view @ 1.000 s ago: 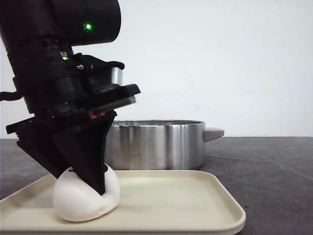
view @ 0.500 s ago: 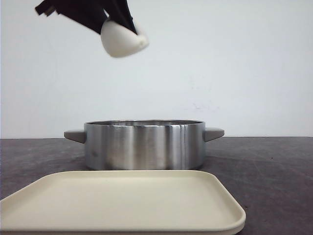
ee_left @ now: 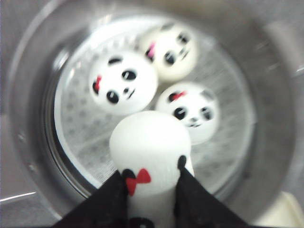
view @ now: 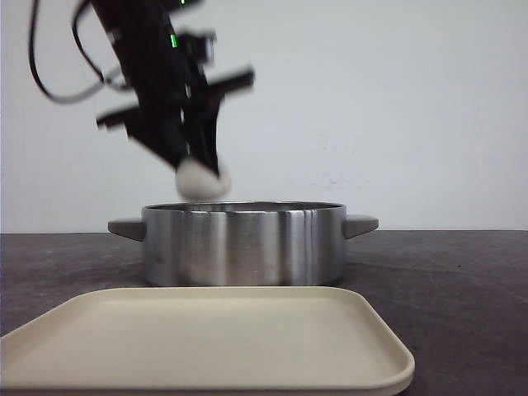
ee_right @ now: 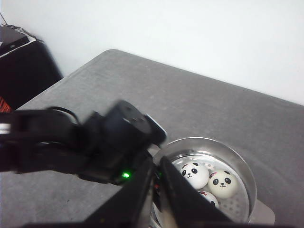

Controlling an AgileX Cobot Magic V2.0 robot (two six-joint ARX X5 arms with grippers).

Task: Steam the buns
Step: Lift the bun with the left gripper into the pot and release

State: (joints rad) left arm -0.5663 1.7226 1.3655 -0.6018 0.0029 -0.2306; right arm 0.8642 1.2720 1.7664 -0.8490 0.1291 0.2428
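Here the left end effector (view: 200, 169) is clenched on a bun (view: 201, 180), which hangs just above the rim of the pot (view: 244, 242), on the pot's left half as the front view shows it. The bun does not touch the rim. In the left wrist view the two black fingers (ee_left: 107, 202) press against opposite sides of the held bun (ee_left: 150, 149); it carries a red bow mark and black spots near the grip. The arm in the front view is blurred.

Three more buns lie inside the pot on a perforated steamer plate (ee_left: 88, 137). Each shows a black panda face. Bun one (ee_left: 123, 82) and bun two (ee_left: 172, 49) touch each other. Bun three (ee_left: 189, 110) lies just beside both. All three are grouped on one side of the plate; the held bun hangs above the bare part next to them.

The pot is bright steel with a grey handle on each side. It stands on the dark bench (view: 450, 289), just behind a cream tray (view: 206, 334). No bun lies on the tray.

The right end effector appears only at the bottom of the right wrist view; its dark fingers are blurred and close together. The right wrist view looks down on the left arm (ee_right: 90, 142) and the pot (ee_right: 240, 166), with the buns visible inside.
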